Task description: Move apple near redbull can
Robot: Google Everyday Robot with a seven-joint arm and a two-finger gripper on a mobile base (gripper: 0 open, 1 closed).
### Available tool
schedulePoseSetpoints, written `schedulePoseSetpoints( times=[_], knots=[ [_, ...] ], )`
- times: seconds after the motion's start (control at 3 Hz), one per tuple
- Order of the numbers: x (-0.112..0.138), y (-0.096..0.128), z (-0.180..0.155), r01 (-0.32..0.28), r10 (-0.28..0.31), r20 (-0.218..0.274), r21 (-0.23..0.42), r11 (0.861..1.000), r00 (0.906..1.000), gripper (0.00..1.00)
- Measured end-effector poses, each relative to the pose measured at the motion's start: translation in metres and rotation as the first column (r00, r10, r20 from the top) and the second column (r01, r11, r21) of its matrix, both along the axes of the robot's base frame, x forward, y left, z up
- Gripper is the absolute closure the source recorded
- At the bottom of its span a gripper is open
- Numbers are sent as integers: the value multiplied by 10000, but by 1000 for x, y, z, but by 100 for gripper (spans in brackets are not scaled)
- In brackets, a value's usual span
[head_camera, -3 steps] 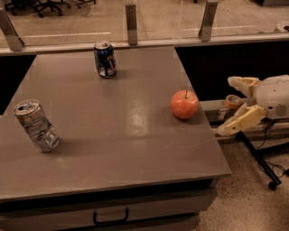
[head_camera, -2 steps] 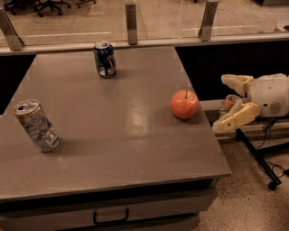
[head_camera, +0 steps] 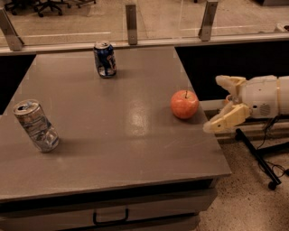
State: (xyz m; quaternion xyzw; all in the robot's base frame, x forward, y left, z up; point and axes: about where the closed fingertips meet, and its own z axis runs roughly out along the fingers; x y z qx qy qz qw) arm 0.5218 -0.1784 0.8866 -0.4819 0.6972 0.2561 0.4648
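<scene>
The cream two-finger gripper (head_camera: 213,104), fingers spread wide just off the grey table's (head_camera: 113,153) right edge, should advance level and centred on the round red-orange apple (head_camera: 184,104) near it, then carry it left toward the upright slim silvery redbull can (head_camera: 36,126).

I was in an office-like lab: black wheeled chairs (head_camera: 45,5) stood beyond a glass partition with metal posts (head_camera: 131,25); my cream gripper (head_camera: 215,104) hung spread just right of the grey drawered table (head_camera: 113,149).

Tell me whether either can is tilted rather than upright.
The silvery redbull can at left and the dark blue can at the back both stand upright. The gripper, open, hangs right of the table.
</scene>
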Motion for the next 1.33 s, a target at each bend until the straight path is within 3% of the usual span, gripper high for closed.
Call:
schedulePoseSetpoints(
  times=[1.0, 1.33],
  knots=[
    [28, 48, -20, 203, -209, 327, 197, 9996, 9992, 0],
    [34, 59, -27, 1, -9, 265, 295, 9996, 9996, 18]
  ],
)
